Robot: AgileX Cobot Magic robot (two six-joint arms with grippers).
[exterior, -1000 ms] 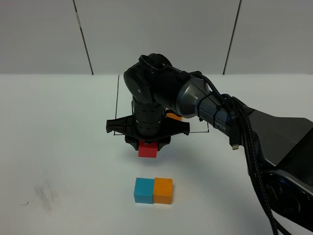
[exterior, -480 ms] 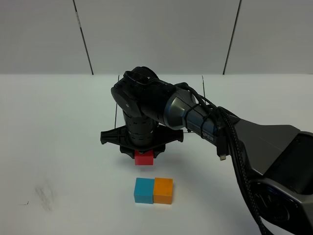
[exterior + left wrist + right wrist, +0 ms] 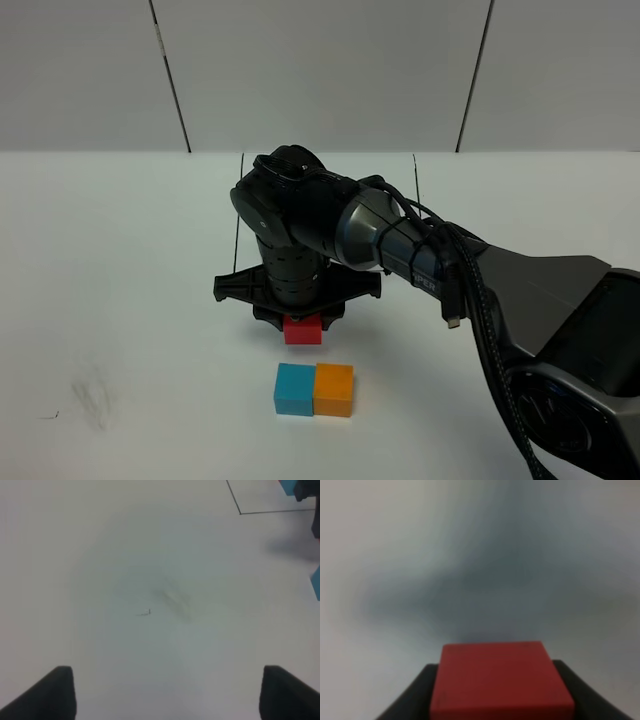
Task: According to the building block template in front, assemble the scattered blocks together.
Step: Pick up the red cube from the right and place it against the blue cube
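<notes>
**Red block clamped above the blue-orange pair**

The right gripper (image 3: 302, 322) points down over the white table (image 3: 120, 300), its jaws closed tight on the red block (image 3: 303, 332), which pokes out just below them. Right in front, on the near side, the blue block (image 3: 295, 389) and orange block (image 3: 334, 389) sit touching, blue on the left. Over on the left, the left gripper (image 3: 165, 692) hangs wide open over bare table, holding nothing. The template is mostly hidden behind the arm.
</notes>
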